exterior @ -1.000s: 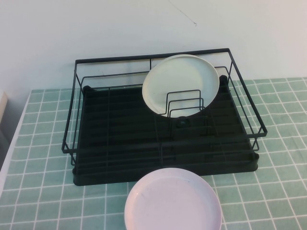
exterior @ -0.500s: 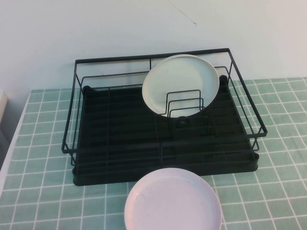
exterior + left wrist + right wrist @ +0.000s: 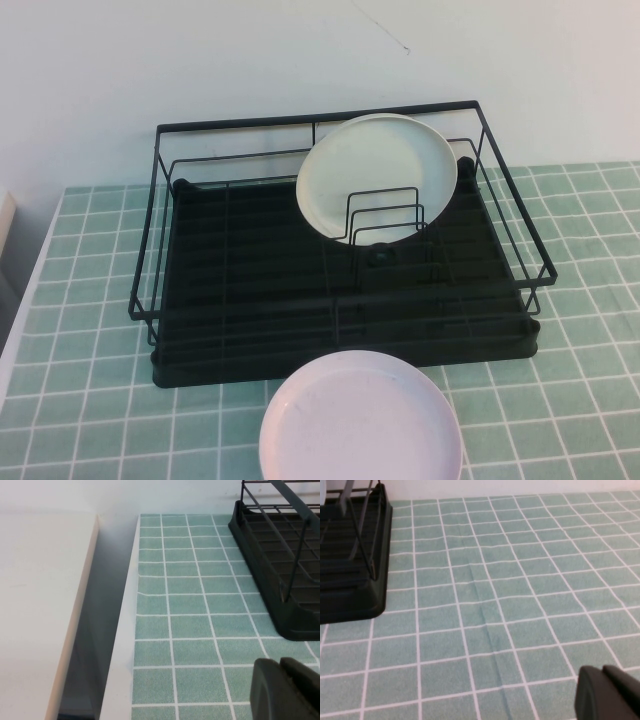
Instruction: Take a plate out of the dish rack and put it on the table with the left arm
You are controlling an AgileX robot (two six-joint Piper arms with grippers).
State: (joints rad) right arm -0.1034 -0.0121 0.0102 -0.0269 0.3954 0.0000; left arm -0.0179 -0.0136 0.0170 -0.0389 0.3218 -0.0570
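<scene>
The pale pink plate (image 3: 360,420) lies flat on the green tiled table (image 3: 90,400), just in front of the black wire dish rack (image 3: 250,270), at the near edge of the high view. Neither arm shows in the high view. My left gripper (image 3: 280,663) is shut and empty, low over bare tiles (image 3: 185,625) beside the rack's left end (image 3: 280,555). My right gripper (image 3: 603,670) is shut and empty, over bare tiles to the right of the rack (image 3: 350,580).
A cream-white plate (image 3: 375,170) stands upright in the rack's wire dividers at the back right. The table's white left edge (image 3: 122,645) borders a dark gap and a white counter (image 3: 40,605). A white wall stands behind the rack.
</scene>
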